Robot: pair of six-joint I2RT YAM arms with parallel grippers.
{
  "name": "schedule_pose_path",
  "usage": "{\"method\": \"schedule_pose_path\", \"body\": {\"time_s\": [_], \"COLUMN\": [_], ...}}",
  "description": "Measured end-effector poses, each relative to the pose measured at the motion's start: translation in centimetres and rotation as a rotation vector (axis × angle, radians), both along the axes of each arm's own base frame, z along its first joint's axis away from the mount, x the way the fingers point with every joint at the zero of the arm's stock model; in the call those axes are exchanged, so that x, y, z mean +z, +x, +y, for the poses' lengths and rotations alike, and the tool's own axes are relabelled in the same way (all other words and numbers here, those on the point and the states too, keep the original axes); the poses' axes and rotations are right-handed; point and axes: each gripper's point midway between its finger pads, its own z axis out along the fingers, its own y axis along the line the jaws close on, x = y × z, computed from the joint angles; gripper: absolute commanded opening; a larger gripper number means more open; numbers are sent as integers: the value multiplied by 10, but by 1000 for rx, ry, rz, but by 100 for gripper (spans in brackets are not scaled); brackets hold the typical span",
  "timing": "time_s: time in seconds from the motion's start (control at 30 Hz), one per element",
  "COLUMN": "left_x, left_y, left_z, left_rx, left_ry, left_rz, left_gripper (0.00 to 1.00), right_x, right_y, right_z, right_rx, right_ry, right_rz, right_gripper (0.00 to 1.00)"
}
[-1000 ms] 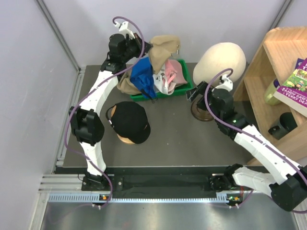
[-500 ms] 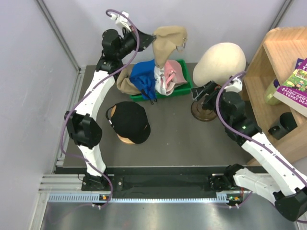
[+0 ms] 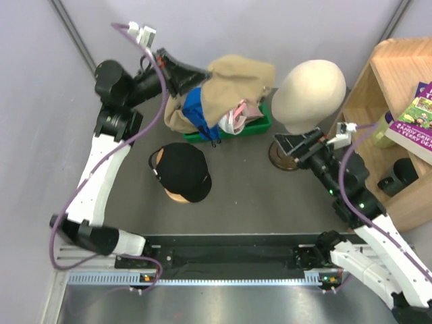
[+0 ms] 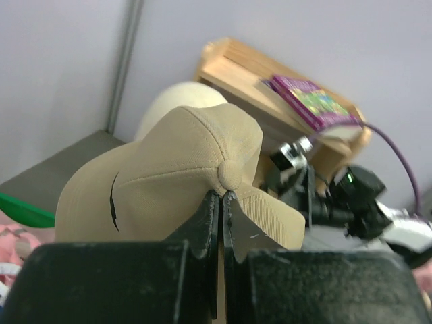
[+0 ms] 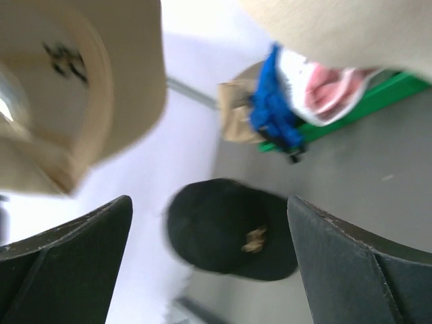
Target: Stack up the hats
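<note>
My left gripper (image 3: 197, 75) is shut on a tan cap (image 3: 236, 88) and holds it in the air over the green bin (image 3: 264, 124). In the left wrist view the jaws pinch the tan cap (image 4: 169, 175) just under its top button. A black cap (image 3: 182, 171) sits on a round wooden stand at centre left. Blue (image 3: 200, 111), pink (image 3: 237, 116) and khaki-brown (image 3: 177, 119) caps lie in the bin. My right gripper (image 3: 287, 144) is open and empty near the mannequin head's base, facing the black cap (image 5: 233, 229).
A cream foam mannequin head (image 3: 309, 86) stands on a round base at back right. A wooden shelf (image 3: 398, 101) with a book and a dark object fills the right side. Grey walls close the back and left.
My left arm has swung toward the front and left, raising the tan cap higher and spreading it over the bin. My right arm has drawn back toward the right, its gripper turning toward the black cap.
</note>
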Motion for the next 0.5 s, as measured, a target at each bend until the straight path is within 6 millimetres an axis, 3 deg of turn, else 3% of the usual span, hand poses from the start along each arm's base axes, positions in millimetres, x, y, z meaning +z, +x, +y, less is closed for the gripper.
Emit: {"method": "schedule_pose_path", "body": {"time_s": [0.17, 0.3, 0.5], "left_x": [-9, -21, -41], "left_y": [-78, -121, -148], "left_z": [13, 21, 17], "left_rx": [-98, -144, -203], "left_ry": [64, 100, 156], "left_rz": [-35, -25, 16], "left_gripper": [0, 0, 0], "right_x": [23, 38, 19], "right_y": [-35, -57, -60], "right_z": [-2, 3, 27], "right_rx": [68, 146, 248], "right_ry": [240, 429, 560], "right_rz": [22, 95, 301], "right_gripper": [95, 95, 95]}}
